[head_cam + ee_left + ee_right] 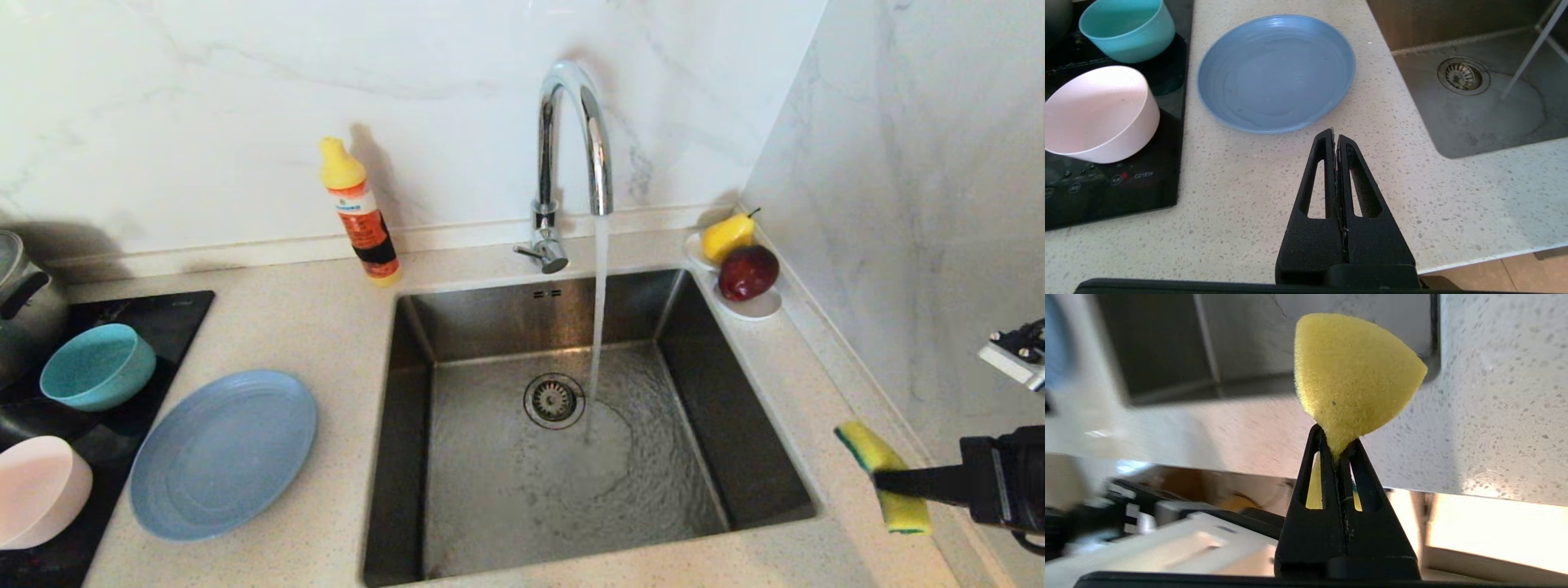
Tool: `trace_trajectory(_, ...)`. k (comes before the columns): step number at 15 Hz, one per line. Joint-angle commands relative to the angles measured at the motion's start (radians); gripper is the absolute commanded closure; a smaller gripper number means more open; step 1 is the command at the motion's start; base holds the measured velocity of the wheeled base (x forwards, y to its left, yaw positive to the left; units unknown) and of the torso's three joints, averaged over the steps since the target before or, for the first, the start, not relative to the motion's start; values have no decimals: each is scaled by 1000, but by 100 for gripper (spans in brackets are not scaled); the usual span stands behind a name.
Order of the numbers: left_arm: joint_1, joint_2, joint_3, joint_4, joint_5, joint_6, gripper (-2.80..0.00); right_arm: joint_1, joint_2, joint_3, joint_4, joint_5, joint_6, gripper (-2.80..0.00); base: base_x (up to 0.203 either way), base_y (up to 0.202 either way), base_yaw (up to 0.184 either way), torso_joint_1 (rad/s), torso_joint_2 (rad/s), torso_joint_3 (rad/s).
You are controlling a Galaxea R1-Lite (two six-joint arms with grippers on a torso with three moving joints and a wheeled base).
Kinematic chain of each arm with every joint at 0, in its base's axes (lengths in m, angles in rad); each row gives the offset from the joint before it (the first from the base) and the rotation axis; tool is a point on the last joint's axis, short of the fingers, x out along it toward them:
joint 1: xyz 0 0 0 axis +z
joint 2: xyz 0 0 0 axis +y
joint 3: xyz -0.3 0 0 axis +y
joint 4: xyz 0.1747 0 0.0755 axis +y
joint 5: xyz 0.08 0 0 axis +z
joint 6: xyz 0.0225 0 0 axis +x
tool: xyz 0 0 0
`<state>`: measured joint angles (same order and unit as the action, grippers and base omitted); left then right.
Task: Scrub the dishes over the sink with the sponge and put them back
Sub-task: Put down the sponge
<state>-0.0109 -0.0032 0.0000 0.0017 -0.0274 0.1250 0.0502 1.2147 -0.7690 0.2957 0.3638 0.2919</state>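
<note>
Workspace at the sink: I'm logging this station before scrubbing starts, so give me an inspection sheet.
Surface: speckled counter, cooktop at left.
Job's things: teal bowl and pink bowl on cooktop; blue plate on counter; sink, tap running.
Clutter: detergent bottle, pear and apple on saucer, pot.
Grippers: right tool shut on sponge; left tool shut, empty.
Cables: black one at right tool.
Surroundings: marble walls.
</note>
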Motion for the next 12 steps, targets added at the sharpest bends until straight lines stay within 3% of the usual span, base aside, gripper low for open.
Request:
trace_trajectory(1,0,2,0,0,0,1,0,51,-5,67,-58,-90,-2,0,0,0,0,0,0,0)
trace_trajectory(5,0,2,0,0,0,1,0,98,19,184,-232,-278,-25,0,0,0,0,0,0,0)
trace_trajectory(9,0,2,0,0,0,1,0,100,59,254,-323,-379,-86,0,0,0,0,0,0,0)
trace_trajectory(12,0,2,0,0,0,1,0,115,128,342,-489,-487,-158,0,0,0,0,0,0,0)
